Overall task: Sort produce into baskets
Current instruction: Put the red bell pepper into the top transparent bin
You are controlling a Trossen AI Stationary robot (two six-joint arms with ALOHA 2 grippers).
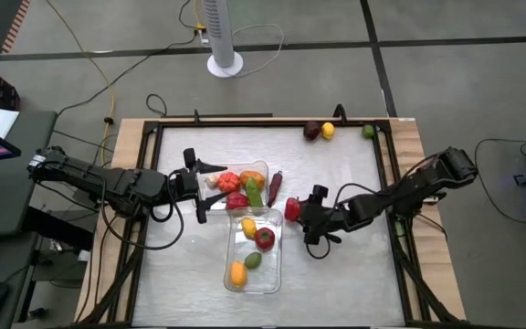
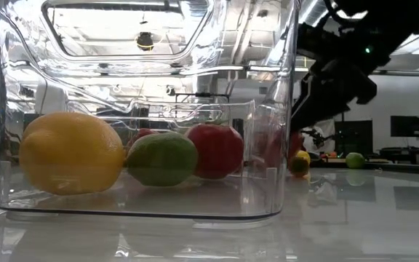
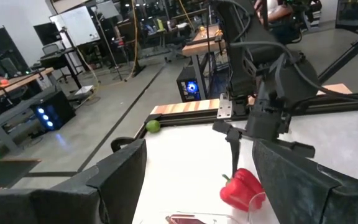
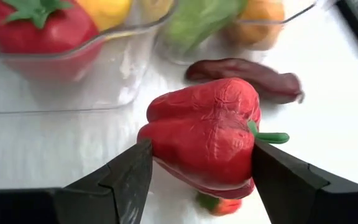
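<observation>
Two clear baskets stand mid-table, the far basket [image 1: 261, 172] and the near basket [image 1: 274, 274]. Both hold several produce pieces. The near one shows a yellow lemon [image 2: 71, 153], a green lime [image 2: 162, 159] and a red tomato [image 2: 217, 149]. A dark maroon piece [image 1: 274, 187] lies on the table beside the far basket. My right gripper [image 1: 301, 214] is shut on a red pepper [image 4: 204, 134] just right of the baskets. My left gripper [image 1: 208, 190] is open and empty over the far basket's left end. My right gripper pinches the red pepper by its two opposite sides [image 4: 149, 144] between the two fingers [image 4: 123, 177]. It comes slanting down from the table's right. The pepper's green stem [image 4: 269, 135] points sideways. It sits low over the table, not resting on it.
A maroon piece [image 1: 311, 132], a yellow piece [image 1: 328, 131] and a green piece [image 1: 369, 132] lie at the table's far right edge. A raised frame [image 1: 245, 119] runs around the table top. The white surface left of the baskets is bare.
</observation>
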